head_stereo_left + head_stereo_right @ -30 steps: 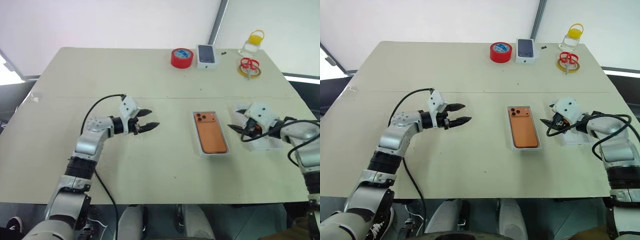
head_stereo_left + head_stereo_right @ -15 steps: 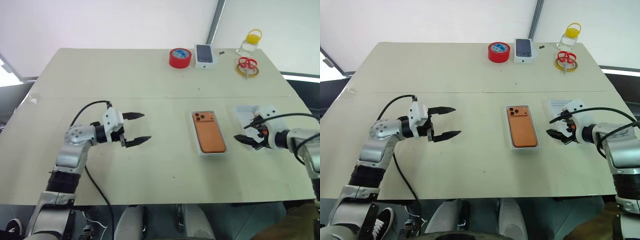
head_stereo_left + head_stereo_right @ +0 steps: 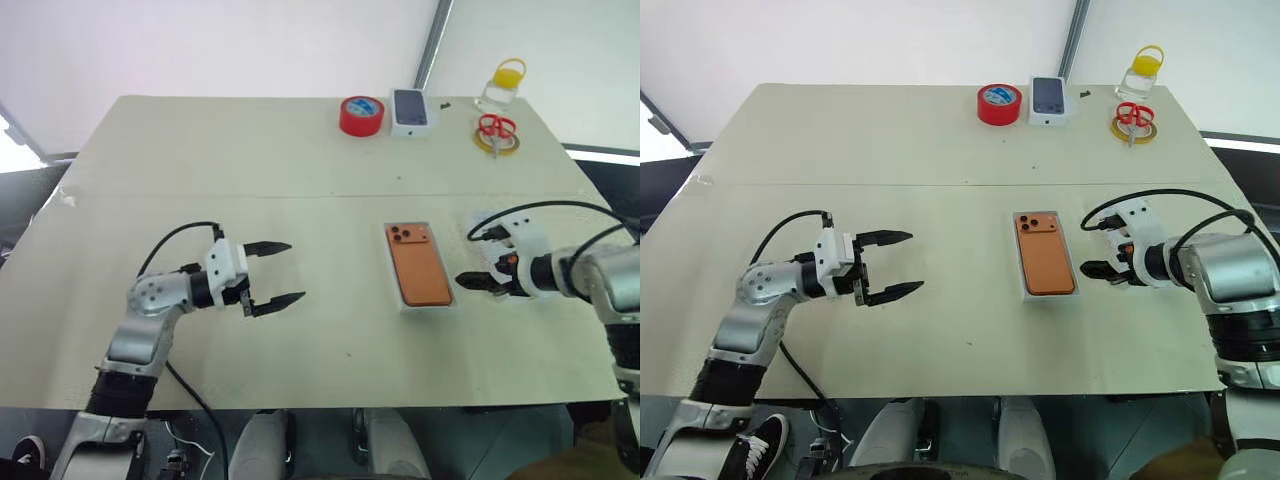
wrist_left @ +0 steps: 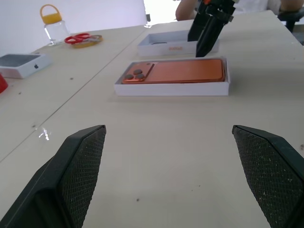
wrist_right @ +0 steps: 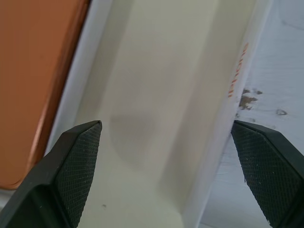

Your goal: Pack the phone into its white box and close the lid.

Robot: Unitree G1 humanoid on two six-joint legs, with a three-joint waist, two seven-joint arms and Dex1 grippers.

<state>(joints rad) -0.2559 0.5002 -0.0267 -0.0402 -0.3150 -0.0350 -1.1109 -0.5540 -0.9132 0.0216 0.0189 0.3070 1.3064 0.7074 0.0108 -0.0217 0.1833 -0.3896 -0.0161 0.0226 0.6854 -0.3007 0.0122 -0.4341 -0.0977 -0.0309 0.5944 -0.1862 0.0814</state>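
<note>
The orange phone (image 3: pixel 420 265) lies camera side up inside the white box (image 4: pixel 171 89) at the table's middle right. Just to its right, the lid (image 4: pixel 166 47) rests with its plain white inside up. My right gripper (image 3: pixel 481 284) is open and points down over the strip of table between the box and the lid (image 5: pixel 280 76), with nothing between its fingers (image 5: pixel 71 166). The phone (image 5: pixel 28 85) edge shows beside it. My left gripper (image 3: pixel 291 271) is open and empty, level above the table well to the left of the box, pointing toward the phone (image 4: pixel 185 71).
Along the far edge stand a red tape roll (image 3: pixel 362 115), a smaller white box with a dark phone picture (image 3: pixel 411 110), red scissors (image 3: pixel 497 128) on a yellow tape ring, and a clear jar with a yellow lid (image 3: pixel 503 85). A seam (image 3: pixel 250 195) crosses the table.
My left gripper has drawn back toward me, away from the box. My right gripper has rolled over, tipped downward and sunk from above the lid to the gap beside the box.
</note>
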